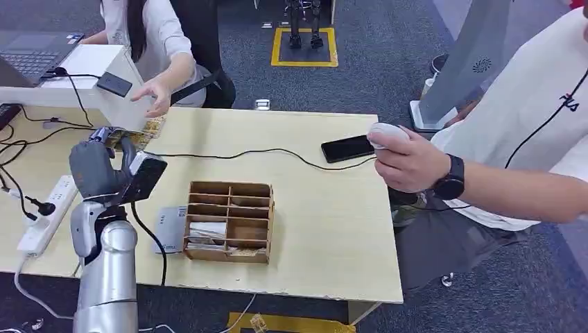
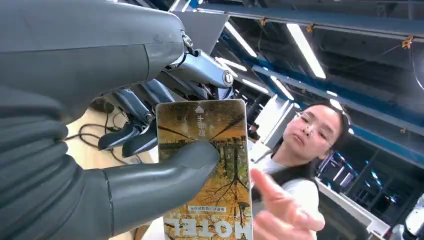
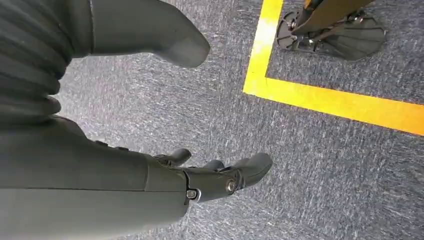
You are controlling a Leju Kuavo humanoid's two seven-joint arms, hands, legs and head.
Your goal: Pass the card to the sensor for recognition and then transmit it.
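My left hand is raised over the table's left side and holds a hotel card with an autumn-tree picture, pinched between its thumb and fingers. In the head view the card sticks out past the hand toward a seated person's reaching hand. That reaching hand is close to the card's edge in the left wrist view. A small black sensor lies on a white box at the back left. My right hand hangs over grey carpet, fingers apart and holding nothing.
A wooden divided organiser stands at the table's front, with a grey card beside it. A power strip and cables lie at the left. On the right, a second person holds a white object near a black phone.
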